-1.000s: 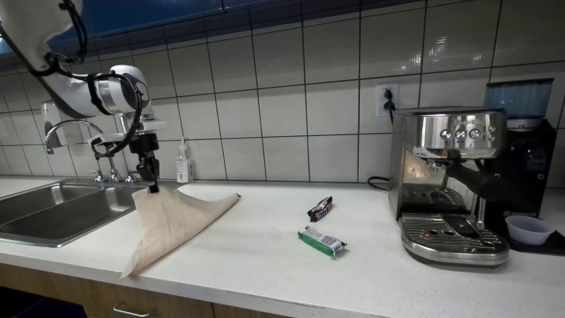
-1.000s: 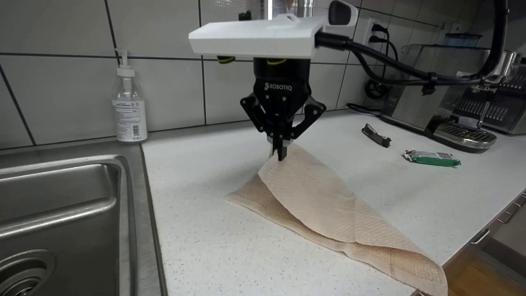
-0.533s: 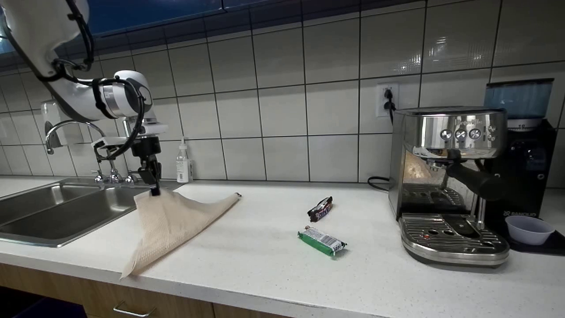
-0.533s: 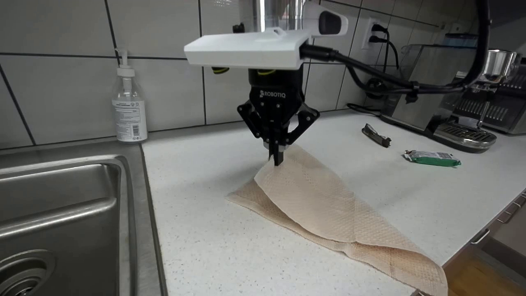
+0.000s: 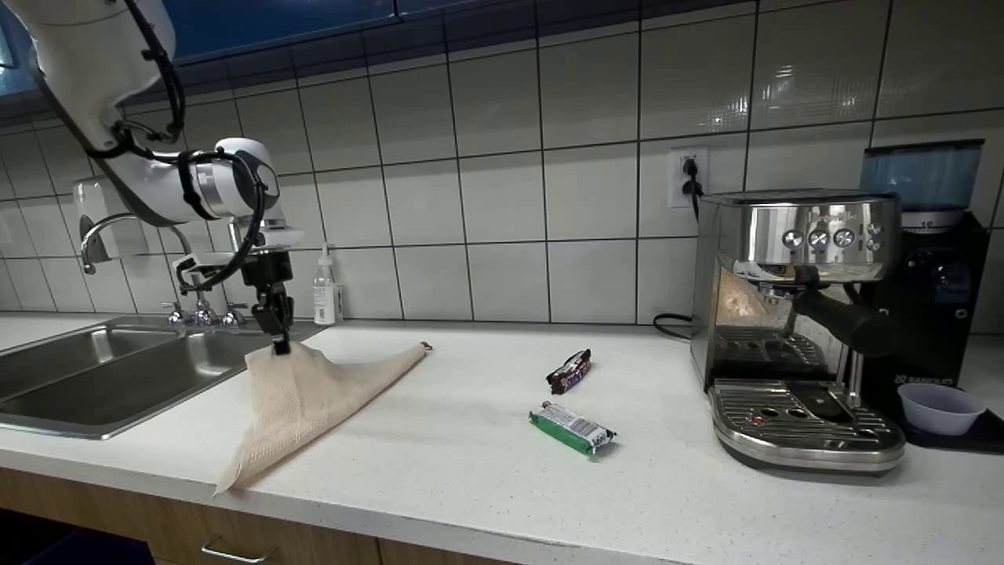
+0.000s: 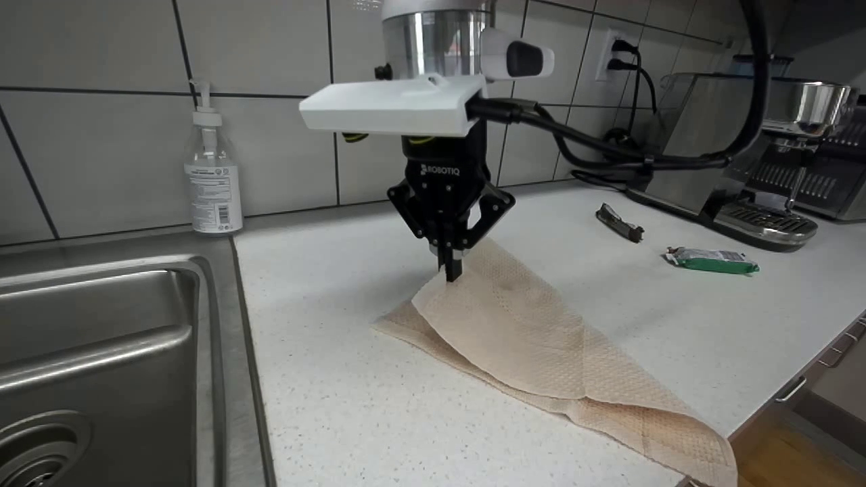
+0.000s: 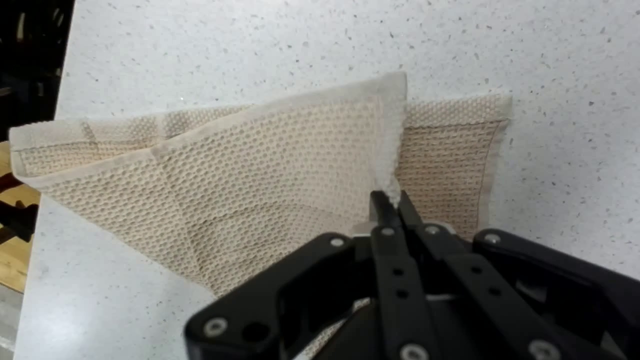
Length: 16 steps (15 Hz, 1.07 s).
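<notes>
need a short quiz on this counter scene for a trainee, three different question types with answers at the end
1. True or false: the gripper is pinching the beige cloth.

2. Multiple choice: which of these lies closest to the green packet?
a) pump bottle
b) dark wrapped bar
c) sink tap

3. Fill in the missing word: one end of the beige cloth reaches past the front .... of the counter.

Key:
1. True; its jaws are shut on a raised part of the cloth.
2. b
3. edge
</notes>
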Motion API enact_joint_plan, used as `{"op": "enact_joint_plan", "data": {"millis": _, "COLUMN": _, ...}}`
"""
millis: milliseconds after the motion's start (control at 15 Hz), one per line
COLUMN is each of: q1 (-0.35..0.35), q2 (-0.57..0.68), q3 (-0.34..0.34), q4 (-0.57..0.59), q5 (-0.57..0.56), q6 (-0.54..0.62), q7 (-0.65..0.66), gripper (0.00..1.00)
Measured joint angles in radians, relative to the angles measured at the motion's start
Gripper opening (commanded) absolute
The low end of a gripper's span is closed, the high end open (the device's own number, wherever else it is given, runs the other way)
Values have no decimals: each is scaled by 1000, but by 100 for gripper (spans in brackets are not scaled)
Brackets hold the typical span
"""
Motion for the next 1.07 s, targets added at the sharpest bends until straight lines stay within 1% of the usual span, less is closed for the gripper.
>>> {"op": "enact_joint_plan", "data": {"millis": 667, "q1": 0, "q2": 90, "q3": -6, "q4": 103, "q5": 0, "q6": -54, "q7": 4, "gripper": 1}}
{"op": "enact_joint_plan", "data": {"millis": 733, "q1": 0, "q2": 98, "q3": -7, "q4": 113, "q5": 0, "q6": -60, "q7": 4, "gripper": 28}}
{"op": "enact_joint_plan", "data": {"millis": 800, "q1": 0, "q2": 106, "q3": -7, "q4": 124, "q5": 0, "q6": -66, "q7": 4, "gripper": 29}}
{"op": "enact_joint_plan", "data": {"millis": 867, "q1": 0, "q2": 114, "q3": -7, "q4": 134, "q5": 0, "q6": -73, "q7": 4, "gripper": 33}}
{"op": "enact_joint_plan", "data": {"millis": 933, "q1": 0, "q2": 121, "q3": -7, "q4": 143, "q5": 0, "q6": -78, "q7": 4, "gripper": 42}}
{"op": "enact_joint_plan", "data": {"millis": 1000, "q1": 0, "q2": 127, "q3": -7, "q4": 152, "q5": 0, "q6": -82, "q7": 4, "gripper": 48}}
{"op": "enact_joint_plan", "data": {"millis": 1067, "q1": 0, "q2": 132, "q3": -7, "q4": 159, "q5": 0, "q6": -84, "q7": 4, "gripper": 57}}
